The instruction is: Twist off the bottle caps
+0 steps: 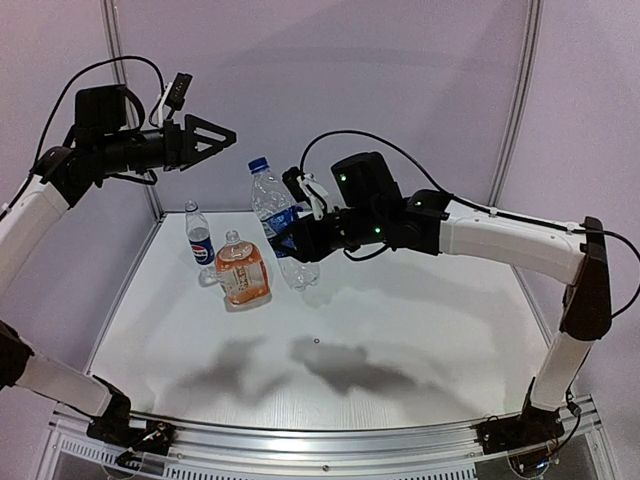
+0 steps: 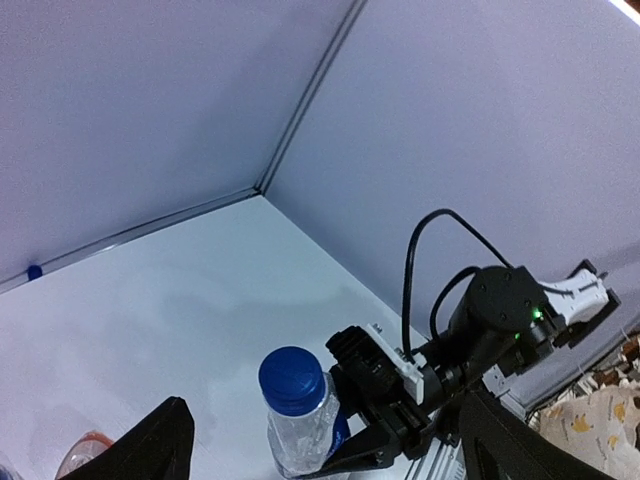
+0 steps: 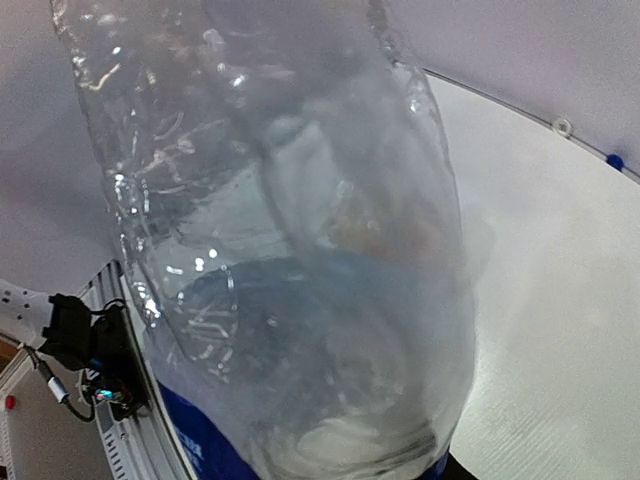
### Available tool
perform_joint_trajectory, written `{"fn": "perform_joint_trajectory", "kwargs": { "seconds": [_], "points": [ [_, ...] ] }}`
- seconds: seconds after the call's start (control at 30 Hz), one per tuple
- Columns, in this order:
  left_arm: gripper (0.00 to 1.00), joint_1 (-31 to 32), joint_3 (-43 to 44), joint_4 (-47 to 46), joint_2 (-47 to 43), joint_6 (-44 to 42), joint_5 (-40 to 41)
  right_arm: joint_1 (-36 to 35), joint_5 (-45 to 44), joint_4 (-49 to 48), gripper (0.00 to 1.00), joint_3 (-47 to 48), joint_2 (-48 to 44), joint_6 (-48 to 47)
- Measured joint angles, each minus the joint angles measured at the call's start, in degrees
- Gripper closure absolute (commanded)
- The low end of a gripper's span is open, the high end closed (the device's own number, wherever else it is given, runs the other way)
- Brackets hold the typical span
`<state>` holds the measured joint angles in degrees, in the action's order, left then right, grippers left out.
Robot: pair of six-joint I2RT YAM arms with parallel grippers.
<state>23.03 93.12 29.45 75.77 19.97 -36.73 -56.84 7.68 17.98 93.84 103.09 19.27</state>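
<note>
Bottle [image 3: 300, 250] leans, blue cap [image 1: 259, 164] apart from left hand [image 1: 228, 137].

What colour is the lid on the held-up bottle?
The cap is blue, clearest in the left wrist view.

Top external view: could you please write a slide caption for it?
Right end effector grips the blue-capped bottle; open left end effector hovers clear of it.

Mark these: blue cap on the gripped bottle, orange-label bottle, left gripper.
blue cap [image 2: 291, 378], left wrist view, top face
orange-label bottle [image 1: 243, 274], top view, label
left gripper [image 1: 228, 138], top view, between fingertips
</note>
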Motion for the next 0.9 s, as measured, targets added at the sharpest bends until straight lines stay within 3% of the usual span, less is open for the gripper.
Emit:
{"fn": "perform_joint_trajectory", "kwargs": {
  "seconds": [0.37,0.7,0.9],
  "points": [
    [0.15,-1.81,-3.72,-9.42,-1.51,-2.34,-15.10,0.00,15.06,-7.39,0.61,-0.31,-1.53,-0.98],
    [0.19,-1.31,-2.58,-10.08,0.00,-2.40,-19.17,0.00,19.23,-8.83,0.61,-0.42,-1.53,-0.98],
    [0.27,0.52,-1.46,-9.20,0.85,-2.95,-19.10,-0.11,19.80,-8.90,0.61,-0.55,-1.53,-1.25]
  ]
}}
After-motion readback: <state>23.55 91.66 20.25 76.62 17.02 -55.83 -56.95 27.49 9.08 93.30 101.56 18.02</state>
